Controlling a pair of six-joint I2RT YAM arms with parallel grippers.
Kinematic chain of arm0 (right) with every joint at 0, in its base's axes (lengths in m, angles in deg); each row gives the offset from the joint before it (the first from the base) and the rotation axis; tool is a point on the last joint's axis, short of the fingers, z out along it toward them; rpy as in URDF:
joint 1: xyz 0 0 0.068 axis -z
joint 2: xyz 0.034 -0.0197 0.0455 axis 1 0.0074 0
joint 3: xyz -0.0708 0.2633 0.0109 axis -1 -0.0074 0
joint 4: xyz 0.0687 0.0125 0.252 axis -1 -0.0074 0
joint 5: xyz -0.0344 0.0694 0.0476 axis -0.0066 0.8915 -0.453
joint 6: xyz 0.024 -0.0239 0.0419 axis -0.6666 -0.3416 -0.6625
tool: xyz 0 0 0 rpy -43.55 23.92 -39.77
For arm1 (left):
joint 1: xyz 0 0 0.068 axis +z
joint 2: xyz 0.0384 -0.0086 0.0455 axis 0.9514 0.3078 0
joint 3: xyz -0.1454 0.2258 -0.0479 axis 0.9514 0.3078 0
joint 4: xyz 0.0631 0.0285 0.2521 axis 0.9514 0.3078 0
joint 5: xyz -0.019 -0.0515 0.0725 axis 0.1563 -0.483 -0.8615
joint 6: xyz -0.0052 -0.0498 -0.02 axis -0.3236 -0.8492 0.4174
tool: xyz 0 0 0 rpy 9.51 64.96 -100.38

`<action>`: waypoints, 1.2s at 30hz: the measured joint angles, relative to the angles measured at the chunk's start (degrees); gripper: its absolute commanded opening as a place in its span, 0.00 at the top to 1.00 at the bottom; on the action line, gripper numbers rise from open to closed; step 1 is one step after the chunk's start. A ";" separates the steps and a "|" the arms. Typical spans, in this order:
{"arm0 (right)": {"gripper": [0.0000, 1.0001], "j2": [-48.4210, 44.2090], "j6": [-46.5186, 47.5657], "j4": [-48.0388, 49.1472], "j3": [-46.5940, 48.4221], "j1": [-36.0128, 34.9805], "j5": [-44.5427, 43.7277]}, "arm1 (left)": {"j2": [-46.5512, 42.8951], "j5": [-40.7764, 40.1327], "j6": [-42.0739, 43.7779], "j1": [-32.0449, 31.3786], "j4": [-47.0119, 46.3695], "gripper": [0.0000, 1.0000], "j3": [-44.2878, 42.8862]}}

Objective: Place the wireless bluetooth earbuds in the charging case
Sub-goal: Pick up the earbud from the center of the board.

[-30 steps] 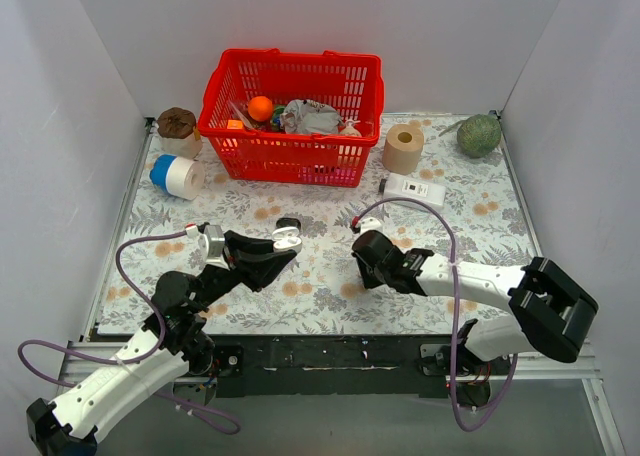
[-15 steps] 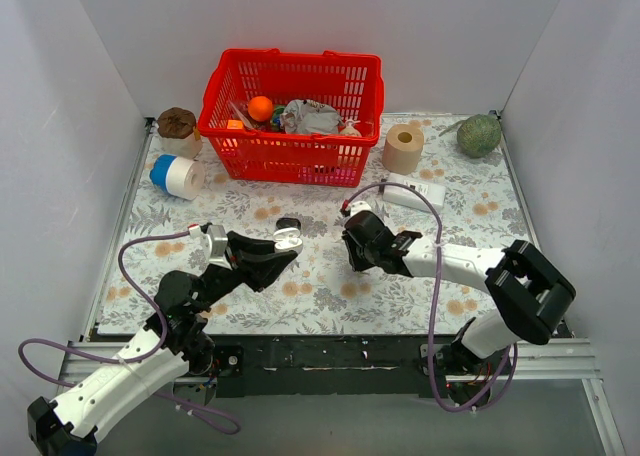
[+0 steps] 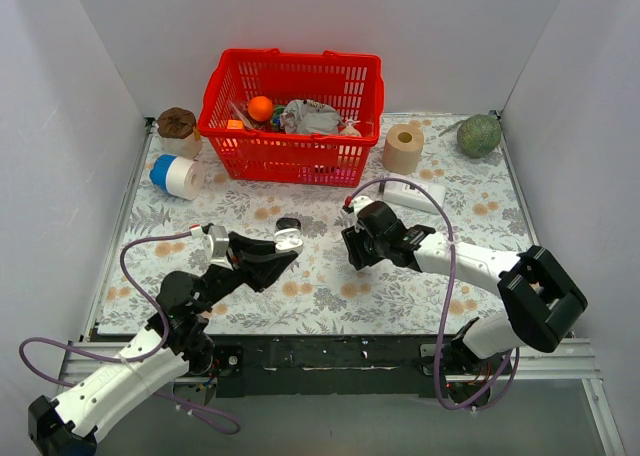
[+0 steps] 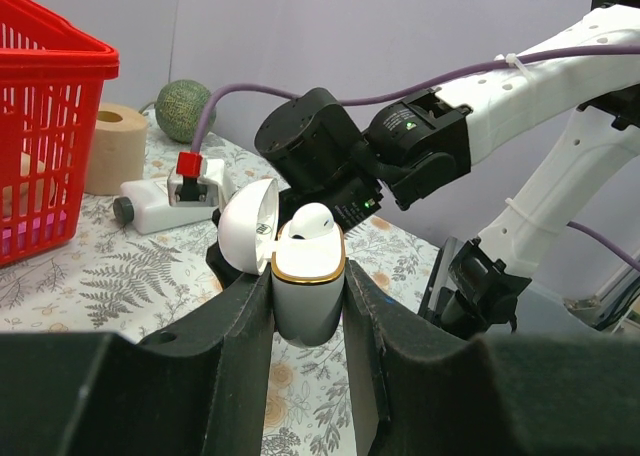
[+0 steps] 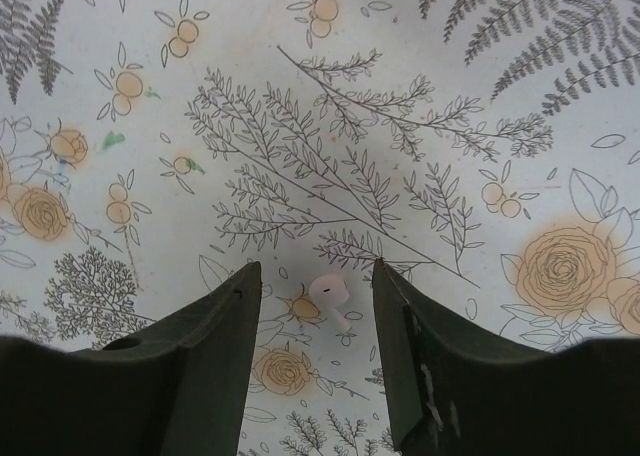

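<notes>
Right gripper (image 5: 315,276) jaws apart over the loose white earbud (image 5: 328,289), centred between them low-middle in its wrist view, long axis running down and to the right; left gripper (image 4: 308,326) clamped on the open charging case (image 4: 308,281), mid-frame.

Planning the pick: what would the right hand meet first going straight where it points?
Probably the white earbud lying on the floral tablecloth between the right hand's open fingers, though depth is unclear.

Our left arm (image 3: 185,296) reaches toward one o'clock, left jaws clamped on the charging case (image 4: 308,286), our right arm (image 3: 470,261) toward ten o'clock, right jaws parted, aimed downward.
</notes>
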 measured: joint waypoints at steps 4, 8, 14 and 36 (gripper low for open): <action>0.44 0.83 2.80 -1.33 -0.02 -0.04 2.12 | -0.68 -0.09 0.00 0.00 0.15 1.00 0.00; 0.46 1.73 4.63 -1.60 -0.02 -0.04 3.08 | -1.09 -0.15 0.00 0.00 0.15 1.00 0.00; 0.50 3.56 5.79 -1.88 -0.02 -0.04 4.17 | -1.25 -0.17 0.00 0.00 0.76 1.00 0.00; 0.74 4.70 5.84 -2.91 -0.87 -0.24 4.31 | -1.79 -0.15 -0.02 0.00 1.64 1.00 0.00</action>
